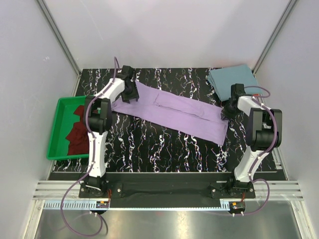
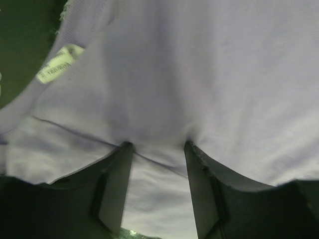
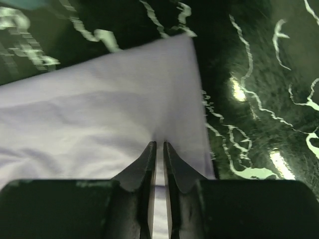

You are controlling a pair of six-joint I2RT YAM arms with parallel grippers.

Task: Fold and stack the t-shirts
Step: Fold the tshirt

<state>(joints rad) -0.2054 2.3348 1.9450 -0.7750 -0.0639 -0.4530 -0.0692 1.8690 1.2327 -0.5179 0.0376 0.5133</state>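
Black, matte, wedge-tipped: right gripper (image 3: pixel 159 145), closed down to a sliver and clamped on a thin edge of the lavender t-shirt (image 1: pixel 174 112), close beside its squared corner. Fine, even knit there; soft low wrinkles fanning away from the pinch.

Dark and flat-faced: left gripper (image 2: pixel 157 146), jaws well apart, gripping nothing. Lavender cloth bulging against both tips and showing pale through the gap. Curved neckline up and to the left, with a small white sewn label (image 2: pixel 60 63); print too blurred to read.

Seen from above: lavender t-shirt folded into a long narrow band, slanting across the table (image 1: pixel 149 147) from far left to nearer right. Flat fold ridge along its middle, one arm at each end.

Table surface glossy black with white marble-like veining, bright glints under the right wrist.

Teal-blue t-shirt (image 1: pixel 232 78) folded into a flat, roughly rectangular pad at the far right corner, just behind the right arm. Contact with the lavender band: cannot tell.

Green tray (image 1: pixel 56 119) of rigid plastic, rectangular, raised rim, sitting at the table's left edge. Inside it: maroon t-shirt (image 1: pixel 79 133), crumpled and unfolded, heaped toward the near and right side. Bare green floor showing at the far left part.
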